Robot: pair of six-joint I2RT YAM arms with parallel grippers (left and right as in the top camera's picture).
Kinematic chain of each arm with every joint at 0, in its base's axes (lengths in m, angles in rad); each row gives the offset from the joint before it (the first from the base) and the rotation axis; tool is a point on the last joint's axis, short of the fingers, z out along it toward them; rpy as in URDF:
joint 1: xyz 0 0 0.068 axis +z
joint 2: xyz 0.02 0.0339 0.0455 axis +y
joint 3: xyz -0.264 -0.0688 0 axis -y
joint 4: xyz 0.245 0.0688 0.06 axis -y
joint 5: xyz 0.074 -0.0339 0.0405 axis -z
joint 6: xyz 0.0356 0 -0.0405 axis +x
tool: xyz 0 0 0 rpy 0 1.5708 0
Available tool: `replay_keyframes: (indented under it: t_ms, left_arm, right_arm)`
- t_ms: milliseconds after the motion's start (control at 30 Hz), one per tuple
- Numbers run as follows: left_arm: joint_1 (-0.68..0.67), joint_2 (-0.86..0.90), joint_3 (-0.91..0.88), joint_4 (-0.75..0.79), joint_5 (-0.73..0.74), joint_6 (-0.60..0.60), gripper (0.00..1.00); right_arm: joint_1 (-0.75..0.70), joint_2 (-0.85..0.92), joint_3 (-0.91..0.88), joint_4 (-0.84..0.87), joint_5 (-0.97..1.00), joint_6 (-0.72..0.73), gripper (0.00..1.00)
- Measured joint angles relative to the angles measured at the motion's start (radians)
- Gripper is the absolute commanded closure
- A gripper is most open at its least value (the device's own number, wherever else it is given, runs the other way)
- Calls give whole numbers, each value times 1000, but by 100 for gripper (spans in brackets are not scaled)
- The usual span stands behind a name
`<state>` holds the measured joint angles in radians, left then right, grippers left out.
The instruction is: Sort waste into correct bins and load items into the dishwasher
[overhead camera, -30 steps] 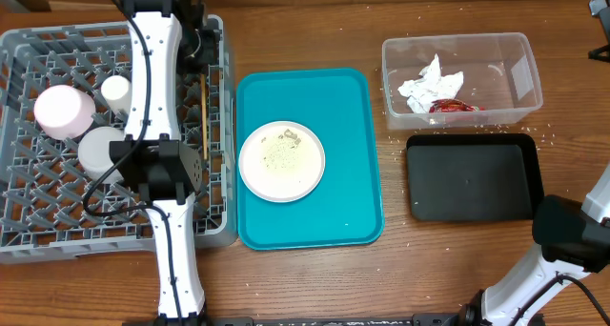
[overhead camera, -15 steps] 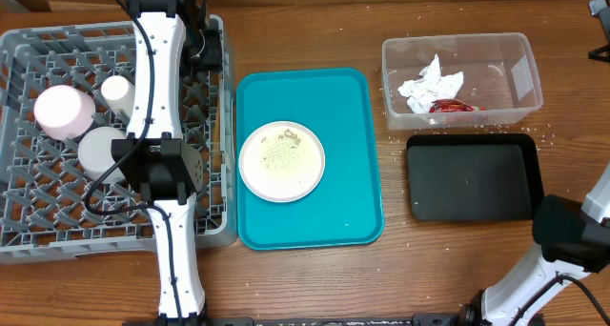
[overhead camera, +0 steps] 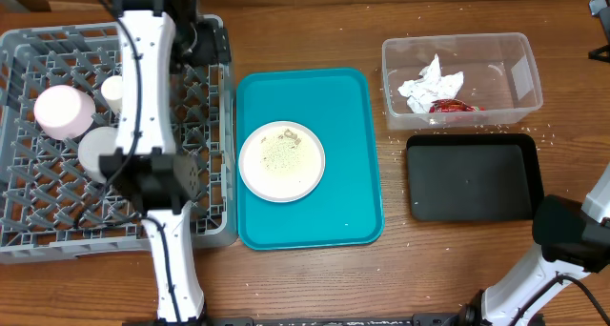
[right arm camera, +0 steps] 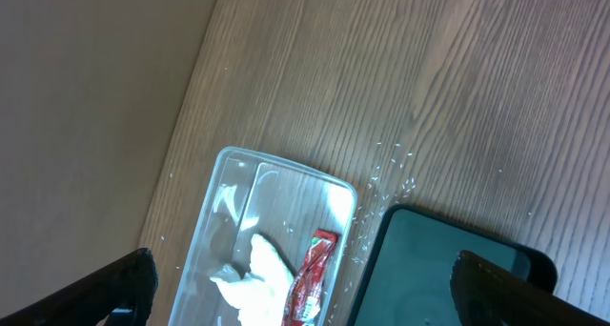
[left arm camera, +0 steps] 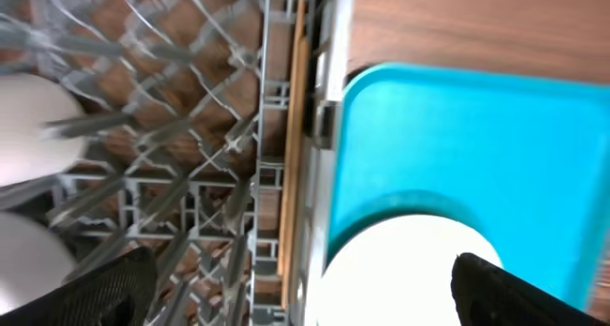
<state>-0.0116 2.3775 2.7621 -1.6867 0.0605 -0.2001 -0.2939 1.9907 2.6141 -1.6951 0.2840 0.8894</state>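
Wooden chopsticks (left arm camera: pixel 294 145), just let go by the left hand (left arm camera: pixel 303 293), now spread wide and empty, are laid along the right wall of the grey lattice dish rack (overhead camera: pixel 48 216), while the grain-strewn round white plate (overhead camera: pixel 281 161) is left unloaded on the teal serving tray (overhead camera: pixel 348 202).

My overhead view is bright, even and sharp, with soft shadows beside the teal tray (overhead camera: pixel 353 173) and faint glare on the clear tub (overhead camera: pixel 527 73). My left wrist picture is blurred across the dish rack (left arm camera: pixel 181 164), and the white plate (left arm camera: pixel 410 269) is washed out. The right wrist view is bright but slightly soft over the desk (right arm camera: pixel 429 78).
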Motion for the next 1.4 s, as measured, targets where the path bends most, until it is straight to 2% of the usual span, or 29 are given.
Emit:
replay_keyframes:
  t_ms: [233, 533, 1000, 1200, 1400]
  left_arm:
    - [0, -246, 29, 0, 68, -4, 0]
    - [-8, -376, -1, 0, 266, -2, 0]
    - [-108, -670, -467, -3, 235, 20, 0]
    - [-155, -692, -665, -3, 232, 19, 0]
    - [-282, -693, -776, 27, 187, -16, 0]
  right_arm:
    - [0, 0, 0, 0, 0, -1, 0]
    - [0, 0, 0, 0, 0, 0, 0]
    - [0, 0, 0, 0, 0, 0, 0]
    - [0, 0, 0, 0, 0, 0, 0]
    - [0, 0, 0, 0, 0, 0, 0]
